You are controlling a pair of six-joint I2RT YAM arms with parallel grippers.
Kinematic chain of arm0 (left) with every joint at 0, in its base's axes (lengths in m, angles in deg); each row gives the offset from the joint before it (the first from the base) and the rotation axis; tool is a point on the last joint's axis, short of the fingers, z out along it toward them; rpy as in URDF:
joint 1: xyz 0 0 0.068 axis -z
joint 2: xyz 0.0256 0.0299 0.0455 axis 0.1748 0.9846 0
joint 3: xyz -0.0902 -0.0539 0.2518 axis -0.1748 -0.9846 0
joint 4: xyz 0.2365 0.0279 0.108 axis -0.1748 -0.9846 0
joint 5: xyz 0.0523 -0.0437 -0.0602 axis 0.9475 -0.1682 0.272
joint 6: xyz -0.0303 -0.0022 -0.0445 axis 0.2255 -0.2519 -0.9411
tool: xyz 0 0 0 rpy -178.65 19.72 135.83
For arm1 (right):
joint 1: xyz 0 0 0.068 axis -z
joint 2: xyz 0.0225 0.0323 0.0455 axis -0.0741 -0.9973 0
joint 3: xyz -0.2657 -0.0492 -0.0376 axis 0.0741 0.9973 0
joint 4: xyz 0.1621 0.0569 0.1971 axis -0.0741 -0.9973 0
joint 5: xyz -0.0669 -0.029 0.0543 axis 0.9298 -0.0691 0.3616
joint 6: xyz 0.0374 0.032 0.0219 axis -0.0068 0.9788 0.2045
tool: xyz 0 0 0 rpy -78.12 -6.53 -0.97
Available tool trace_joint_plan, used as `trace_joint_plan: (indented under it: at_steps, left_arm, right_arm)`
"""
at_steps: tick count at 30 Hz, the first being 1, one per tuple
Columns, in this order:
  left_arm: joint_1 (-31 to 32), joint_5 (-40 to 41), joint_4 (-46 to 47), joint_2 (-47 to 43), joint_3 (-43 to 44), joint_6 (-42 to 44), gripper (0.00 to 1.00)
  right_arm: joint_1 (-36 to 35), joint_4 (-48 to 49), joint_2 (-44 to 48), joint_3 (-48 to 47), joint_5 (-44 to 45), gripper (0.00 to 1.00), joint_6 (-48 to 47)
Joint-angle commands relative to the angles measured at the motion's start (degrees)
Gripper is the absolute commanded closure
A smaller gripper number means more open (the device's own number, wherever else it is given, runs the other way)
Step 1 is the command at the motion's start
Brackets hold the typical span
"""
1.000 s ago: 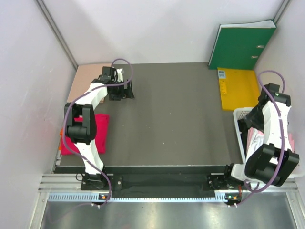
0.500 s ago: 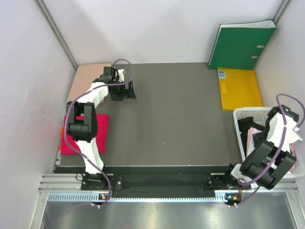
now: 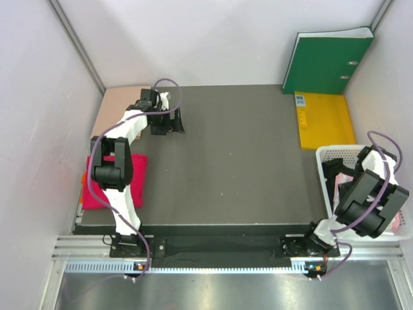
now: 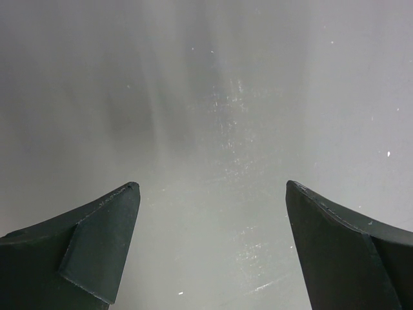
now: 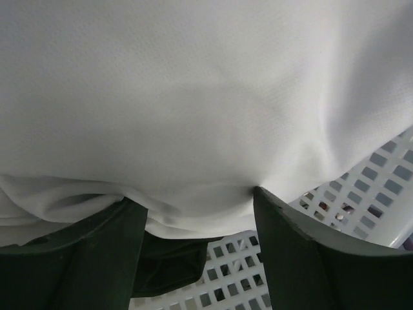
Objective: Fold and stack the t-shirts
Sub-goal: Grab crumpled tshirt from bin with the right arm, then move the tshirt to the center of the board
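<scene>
Pressing into one white t-shirt [image 5: 206, 97], the right pincer [image 5: 199, 200] is standing partly spread.
Its two fingers [image 5: 77, 258] are digging into the cloth, one fold bulging between them, with no firm clamp showing; one white lattice basket [image 5: 361, 187] is lying beneath and around it. Far off to its left, the left pincer [image 4: 211, 186] is hanging wide above the dark table [image 3: 245, 161], holding nothing. Nearward of that pincer, beside its arm, one red t-shirt [image 3: 137, 171] is lying folded.
</scene>
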Motion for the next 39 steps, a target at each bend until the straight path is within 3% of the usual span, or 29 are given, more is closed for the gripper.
trace_joint_plan:
  at_steps: [1, 3, 7, 13, 18, 24, 27, 32, 39]
  left_arm:
    - [0.0, 0.9, -0.7, -0.8, 2.7, 1.6, 0.01]
    - [0.0, 1.3, -1.2, -0.9, 2.9, 1.7, 0.01]
    - [0.0, 2.1, -1.4, -1.3, 3.0, 2.1, 0.01]
    - [0.0, 1.6, -2.0, -1.1, 3.0, 2.2, 0.01]
    - [0.4, 0.4, -2.0, -0.8, 3.4, 1.6, 0.01]
    - [1.2, -0.5, -1.9, -0.5, 3.7, 1.4, 0.01]
    - [1.4, -0.7, -1.8, -0.4, 4.1, 1.2, 0.01]
    - [1.5, -0.6, -1.7, -0.6, 4.4, 1.2, 0.01]
    - [1.4, 3.7, -1.5, -2.5, 4.3, -0.2, 0.01]
  right_arm:
    - [0.1, 5.4, -2.6, -0.4, 1.1, 0.62, -0.1]
    - [0.1, 5.9, -3.4, -0.9, 1.1, 0.87, -0.2]
    - [0.1, 6.7, -2.4, -1.5, -0.4, 1.00, -0.7]
    - [-0.3, 5.1, 4.8, -4.7, 0.2, 1.00, -3.1]
    - [-2.4, 1.6, 12.7, -15.1, 4.7, 1.00, -6.1]
    - [-7.1, -1.7, 15.9, -28.9, 11.6, 1.00, -8.3]
    - [-12.0, -2.0, 15.3, -35.2, 14.9, 1.00, -8.9]
    - [-26.3, -2.6, 11.8, -46.3, 24.1, 1.00, -10.0]
    - [-47.7, 5.8, 1.3, -56.9, 28.3, 1.00, -23.1]
